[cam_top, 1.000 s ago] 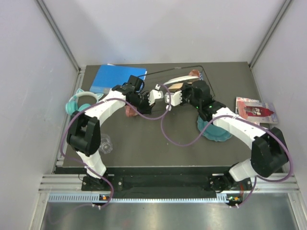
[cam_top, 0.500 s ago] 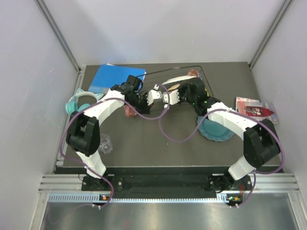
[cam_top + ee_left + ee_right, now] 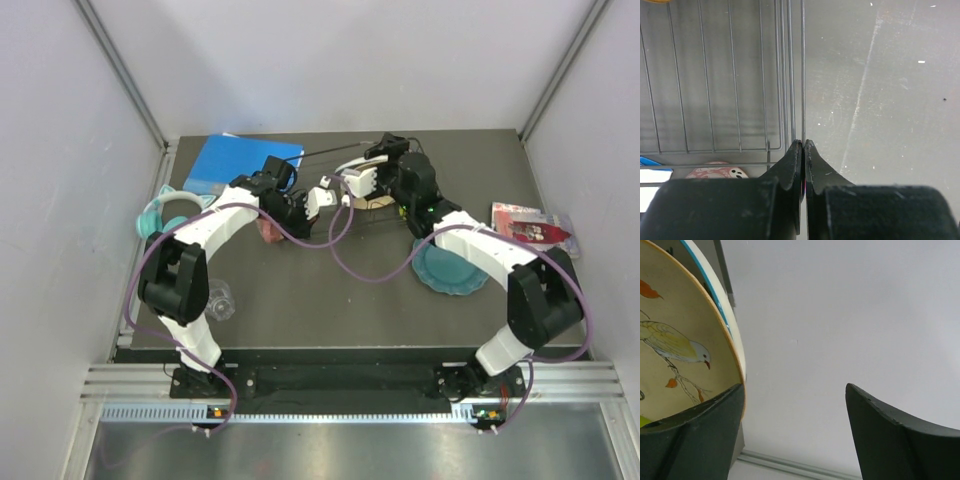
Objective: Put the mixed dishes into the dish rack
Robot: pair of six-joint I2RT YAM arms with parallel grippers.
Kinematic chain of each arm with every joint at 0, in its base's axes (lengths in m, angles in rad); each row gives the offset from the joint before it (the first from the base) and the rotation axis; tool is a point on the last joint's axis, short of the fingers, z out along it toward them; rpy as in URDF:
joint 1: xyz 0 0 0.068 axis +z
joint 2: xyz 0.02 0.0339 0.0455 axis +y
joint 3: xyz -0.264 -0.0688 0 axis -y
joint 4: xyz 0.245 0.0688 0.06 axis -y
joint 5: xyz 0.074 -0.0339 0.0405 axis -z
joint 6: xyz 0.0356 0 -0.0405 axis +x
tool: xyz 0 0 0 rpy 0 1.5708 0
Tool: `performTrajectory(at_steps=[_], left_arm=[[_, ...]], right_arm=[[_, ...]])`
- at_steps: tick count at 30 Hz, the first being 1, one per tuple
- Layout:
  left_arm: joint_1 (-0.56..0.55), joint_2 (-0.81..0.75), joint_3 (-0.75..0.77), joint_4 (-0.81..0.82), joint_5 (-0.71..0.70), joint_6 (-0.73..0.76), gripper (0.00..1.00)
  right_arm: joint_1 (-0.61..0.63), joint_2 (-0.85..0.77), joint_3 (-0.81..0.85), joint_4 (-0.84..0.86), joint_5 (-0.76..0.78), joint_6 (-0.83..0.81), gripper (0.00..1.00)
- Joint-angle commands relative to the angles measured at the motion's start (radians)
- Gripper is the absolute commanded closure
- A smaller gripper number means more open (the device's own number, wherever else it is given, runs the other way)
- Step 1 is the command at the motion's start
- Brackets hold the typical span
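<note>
Left gripper (image 3: 803, 145): pressed together on one thin wire at the side of the dish rack (image 3: 735, 90), black fingertips meeting around it with no gap. From that wrist, rack's wire grid to the left of the pinched wire and bare grey table (image 3: 880, 90) to the right. Low in the same view, a sliver of the red patterned bowl (image 3: 717, 172), just outside the rack's near wire.

Right gripper (image 3: 795, 387): spread wide, pinching nothing. Against the outer side of one finger (image 3: 700, 430), a cream plate with a bird print (image 3: 685, 335), in front of a white one with a thin teal line along its rim, standing on edge; other finger well apart from it, with only pale wall between. Cannot tell from this view how the plate sits in the rack.

From above, rack at the far middle of the table, both arms reaching in, the two grippers near each other over its left part. Red bowl on the table beside the left wrist. Teal scalloped plate (image 3: 452, 272) on the right, partly under the right forearm. Flat red-and-white packet (image 3: 530, 228) at the right edge. Clear glass (image 3: 220, 298) near the left arm's elbow. Blue book (image 3: 245, 165) at the far left, teal headphones (image 3: 168, 215) at the left edge.
</note>
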Motion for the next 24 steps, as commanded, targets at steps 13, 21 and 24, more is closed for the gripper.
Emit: performTrajectory(at_steps=[13,21,24], left_arm=[[0.035,0.04,0.05,-0.165,-0.07,-0.058,0.99],[0.036,0.051,0.092,-0.165,-0.072,-0.082,0.99],[0.036,0.052,0.096,-0.167,-0.075,-0.086,0.99]], right_arm=[[-0.028,-0.455,-0.317,0.108,0.167,0.114,0.0],[-0.103,-0.447,-0.251,0.068,0.275,0.505,0.0],[-0.142,-0.433,-0.203,0.051,0.272,0.684,0.0]])
